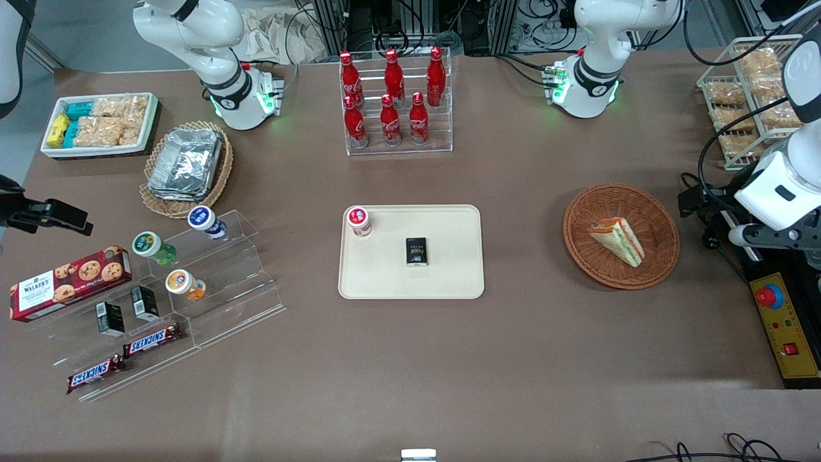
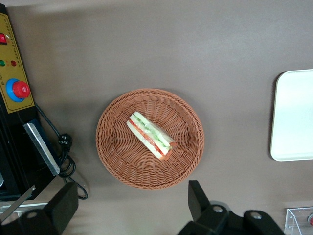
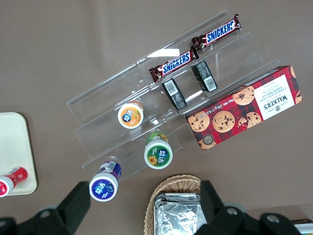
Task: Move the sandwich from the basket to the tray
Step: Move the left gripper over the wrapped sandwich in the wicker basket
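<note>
Surface: the brown surface (image 1: pixel 526 359) carries everything; the round reddish-brown woven wicker basket (image 1: pixel 664 221) serves as landmark.
Tray: the flat cream-beige rectangular plastic tray (image 1: pixel 449 282) lies well apart from the basket, toward the parked arm's end. A red-capped bottle (image 1: pixel 359 221) and a small black box (image 1: pixel 416 251) lie on it; much of it is bare, so I judge there is room.
Basket: shallow and open-topped, it probably lets the hand come straight down.
Sandwich: the triangular wedge of pale bread with orange, red and green filling (image 1: pixel 617 239) lies in the basket, near its middle. Long axis: slanted across the basket, striped cut side upward.
Hand: the left arm's hand (image 2: pixel 132 208) hovers above the basket, spread wide, holding nothing.
</note>
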{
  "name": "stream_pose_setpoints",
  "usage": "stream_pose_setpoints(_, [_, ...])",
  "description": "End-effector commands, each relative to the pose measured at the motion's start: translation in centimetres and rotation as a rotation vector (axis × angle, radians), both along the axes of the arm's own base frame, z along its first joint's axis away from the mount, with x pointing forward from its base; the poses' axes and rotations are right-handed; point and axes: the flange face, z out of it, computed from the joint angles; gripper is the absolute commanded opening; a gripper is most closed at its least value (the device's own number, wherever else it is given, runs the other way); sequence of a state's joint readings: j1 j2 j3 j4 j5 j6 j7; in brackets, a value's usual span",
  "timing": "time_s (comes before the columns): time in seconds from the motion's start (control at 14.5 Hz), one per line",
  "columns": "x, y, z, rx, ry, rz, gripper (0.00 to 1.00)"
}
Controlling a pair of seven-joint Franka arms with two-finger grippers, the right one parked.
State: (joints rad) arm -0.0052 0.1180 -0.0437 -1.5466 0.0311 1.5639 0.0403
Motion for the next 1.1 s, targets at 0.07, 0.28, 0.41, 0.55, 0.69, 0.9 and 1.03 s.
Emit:
stream_pose_setpoints(0.07, [0.2, -0.5, 0.6, 0.002, -0.005, 0.013, 1.00])
stream_pose_setpoints(0.28, [0.3, -0.8, -0.7, 0.007, 0.009, 0.205, 1.00])
stream_pose_setpoints(0.41, [0.0, -1.0, -2.2, 0.005, 0.014, 0.345, 1.00])
stream_pose_setpoints(0.55, [-1.4, -0.6, -4.0, 0.002, 0.002, 0.420, 1.00])
stream_pose_setpoints(0.69, [-3.1, -0.3, -6.6, 0.001, -0.035, 0.506, 1.00])
stream_pose_setpoints(0.9, [-5.0, 0.0, -11.0, 0.024, -0.061, 0.821, 1.00])
stream_pose_setpoints(1.03, [-6.1, 0.2, -15.0, 0.022, -0.083, 0.891, 1.00])
